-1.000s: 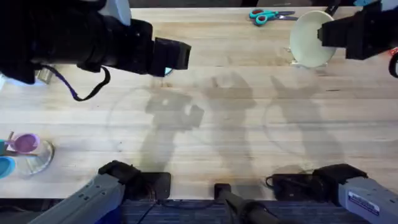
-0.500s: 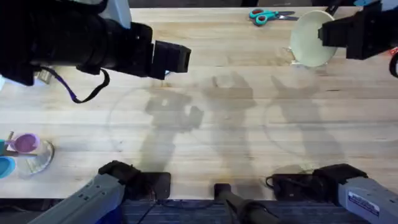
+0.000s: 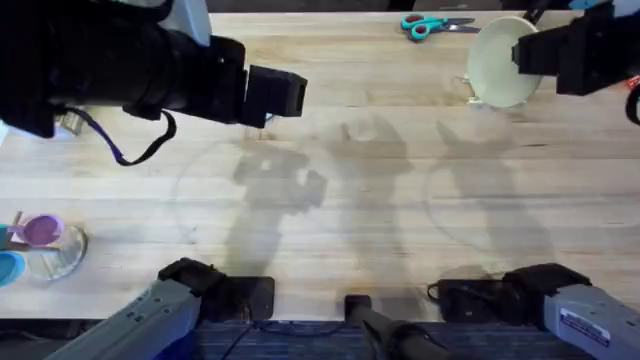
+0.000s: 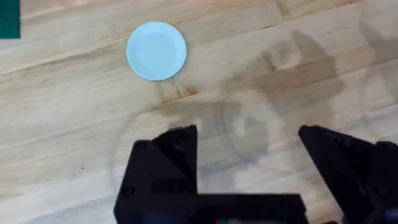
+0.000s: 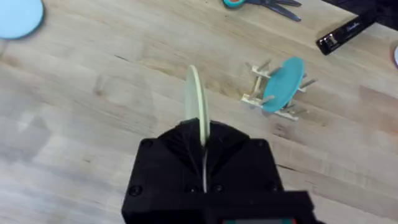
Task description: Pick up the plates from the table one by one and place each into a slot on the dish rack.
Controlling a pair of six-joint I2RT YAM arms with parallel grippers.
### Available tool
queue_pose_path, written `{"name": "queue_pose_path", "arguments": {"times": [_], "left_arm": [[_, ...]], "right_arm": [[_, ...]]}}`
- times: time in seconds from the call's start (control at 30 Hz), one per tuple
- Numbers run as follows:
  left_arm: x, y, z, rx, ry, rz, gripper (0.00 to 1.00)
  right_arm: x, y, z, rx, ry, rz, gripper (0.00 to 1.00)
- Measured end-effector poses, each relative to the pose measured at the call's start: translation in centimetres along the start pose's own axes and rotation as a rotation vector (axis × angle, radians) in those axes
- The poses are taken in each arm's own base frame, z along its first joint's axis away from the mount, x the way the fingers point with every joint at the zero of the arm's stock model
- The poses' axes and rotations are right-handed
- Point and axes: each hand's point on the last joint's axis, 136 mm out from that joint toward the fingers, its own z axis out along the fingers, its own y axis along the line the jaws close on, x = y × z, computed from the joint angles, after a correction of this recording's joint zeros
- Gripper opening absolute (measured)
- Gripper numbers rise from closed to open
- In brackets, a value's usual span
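Lighting is bright and even across the table [image 3: 400, 180]; several overlapping soft grey shadows of the arms fall mid-table, indicating multiple sources overhead; no harsh glare on the wood; the left arm [image 3: 120, 65] looms large, dark and blurred close under the overhead camera; wrist views are slightly soft, the black fingers [image 4: 165, 168] out of focus.

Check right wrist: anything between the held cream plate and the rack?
Nothing. In the right wrist view, bare table separates the cream plate from the rack, which holds a teal plate.

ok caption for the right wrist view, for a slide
Right gripper holds cream plate edge-on above table, teal plate in dish rack.
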Motion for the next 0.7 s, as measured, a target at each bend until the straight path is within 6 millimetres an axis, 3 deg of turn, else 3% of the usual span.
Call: {"name": "queue_pose_path", "arguments": {"times": [0.37,0.7], "left_arm": [[0.0,0.0,0.0,0.0,0.0,0.0,0.994],[0.0,0.0,0.0,0.0,0.0,0.0,0.994]], "right_arm": [[0.2,-3.0,-0.2,0.178,0.008,0.135,0.029],[-0.7,-3.9,1.0,0.224,-0.001,0.149,0.029]]}}
